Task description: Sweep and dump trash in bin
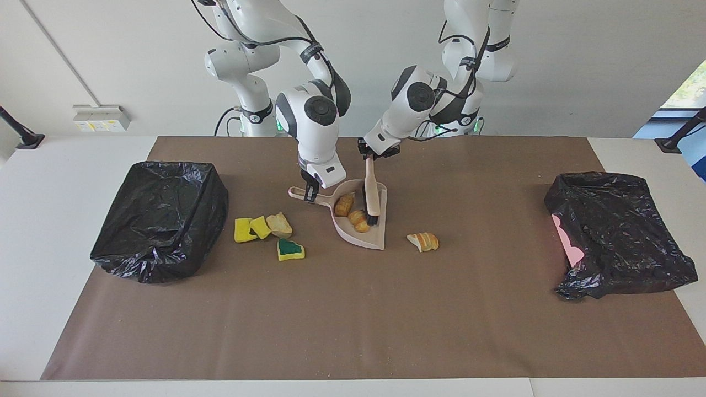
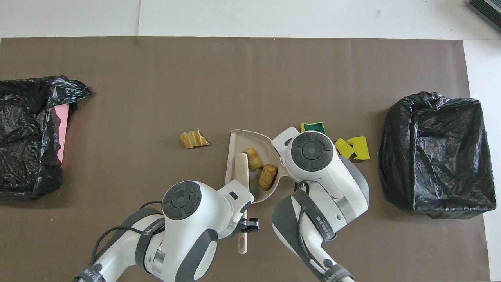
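Left gripper (image 1: pixel 368 156) pinching cream-handled brush (image 1: pixel 372 198), right gripper (image 1: pixel 309 193) clamping pale pink plastic dustpan (image 1: pixel 361 234) at frame centre; golden-brown croissant-like pastries (image 1: pixel 353 212) likely light, crumbly, best swept rather than gripped

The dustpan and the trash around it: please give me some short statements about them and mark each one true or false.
1. Two pastries lie in the dustpan. True.
2. The third pastry lies in the dustpan too. False: it lies on the mat, beside the dustpan, toward the left arm's end.
3. The left hand holds the brush. True.
4. The sponge chunks are inside a bin. False: they lie on the mat.
5. The right hand is shut on the dustpan's handle. True.
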Robot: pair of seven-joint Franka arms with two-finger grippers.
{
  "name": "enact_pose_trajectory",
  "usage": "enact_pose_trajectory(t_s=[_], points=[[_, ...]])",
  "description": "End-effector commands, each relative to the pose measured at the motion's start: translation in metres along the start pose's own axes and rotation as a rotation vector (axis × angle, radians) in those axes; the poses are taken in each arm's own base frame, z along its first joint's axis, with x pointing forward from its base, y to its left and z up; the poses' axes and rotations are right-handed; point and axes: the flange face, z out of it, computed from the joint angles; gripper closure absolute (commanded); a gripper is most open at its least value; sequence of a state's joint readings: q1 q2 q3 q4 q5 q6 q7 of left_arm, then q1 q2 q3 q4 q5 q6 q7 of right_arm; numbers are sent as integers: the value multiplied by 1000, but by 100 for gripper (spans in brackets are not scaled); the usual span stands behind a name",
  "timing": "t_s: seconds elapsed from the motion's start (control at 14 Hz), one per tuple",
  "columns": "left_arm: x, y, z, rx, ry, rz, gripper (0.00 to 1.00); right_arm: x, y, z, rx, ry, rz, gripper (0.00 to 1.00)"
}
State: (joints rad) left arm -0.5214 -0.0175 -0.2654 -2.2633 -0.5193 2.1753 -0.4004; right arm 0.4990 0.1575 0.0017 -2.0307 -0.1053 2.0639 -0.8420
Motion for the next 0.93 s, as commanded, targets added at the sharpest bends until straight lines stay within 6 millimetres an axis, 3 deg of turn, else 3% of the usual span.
enact_pose_trajectory(t_s=[0.0, 0.14, 0.21, 0.5, 0.64, 0.79, 0.86], points=[[11, -8, -31, 38, 17, 31, 100, 2, -2, 2, -27, -14, 16, 100], [36, -31, -66, 175, 55, 77, 100, 2, -2, 2, -27, -14, 16, 100], [44, -41, -73, 229, 61, 127, 100, 2, -2, 2, -27, -14, 16, 100], [89, -121, -99, 236, 67, 237, 100, 2, -2, 3, -28, -13, 16, 100], [115, -170, -116, 276, 105, 346, 100, 2, -3, 2, -29, -12, 16, 100], [126, -210, -128, 315, 100, 432, 100, 1, -4, 4, -29, -11, 15, 100], [135, -227, -121, 355, 74, 463, 100, 1, -4, 4, -29, -11, 15, 100]])
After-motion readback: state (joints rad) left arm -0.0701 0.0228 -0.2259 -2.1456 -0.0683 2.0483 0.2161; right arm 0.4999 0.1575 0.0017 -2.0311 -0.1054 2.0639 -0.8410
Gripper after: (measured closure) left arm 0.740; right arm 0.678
